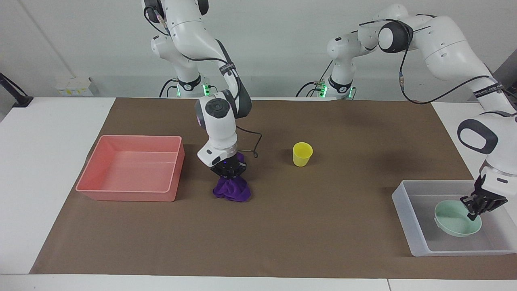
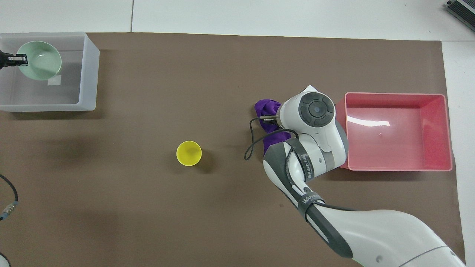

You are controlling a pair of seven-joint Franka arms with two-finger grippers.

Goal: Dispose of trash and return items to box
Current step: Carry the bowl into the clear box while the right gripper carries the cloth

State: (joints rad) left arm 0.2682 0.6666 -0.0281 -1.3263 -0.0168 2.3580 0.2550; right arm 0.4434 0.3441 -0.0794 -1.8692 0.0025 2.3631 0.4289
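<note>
My left gripper (image 1: 473,212) is shut on the rim of the mint-green bowl (image 1: 454,220) and holds it tilted inside the translucent box (image 1: 404,210) at the left arm's end of the table. In the overhead view the bowl (image 2: 41,61) sits over the box (image 2: 89,74), with the left gripper (image 2: 16,59) at its rim. My right gripper (image 1: 228,174) is shut on the purple cloth (image 1: 232,190), which hangs bunched below it, low over the mat beside the pink bin. The cloth (image 2: 269,107) also shows beside the right gripper (image 2: 268,118) from overhead. The yellow cup (image 1: 302,154) (image 2: 189,153) stands upright mid-table.
The pink bin (image 1: 129,194) (image 2: 397,168) is empty at the right arm's end, close beside the right gripper. A brown mat (image 1: 323,226) covers the table. A black cable loops off the right wrist near the cloth.
</note>
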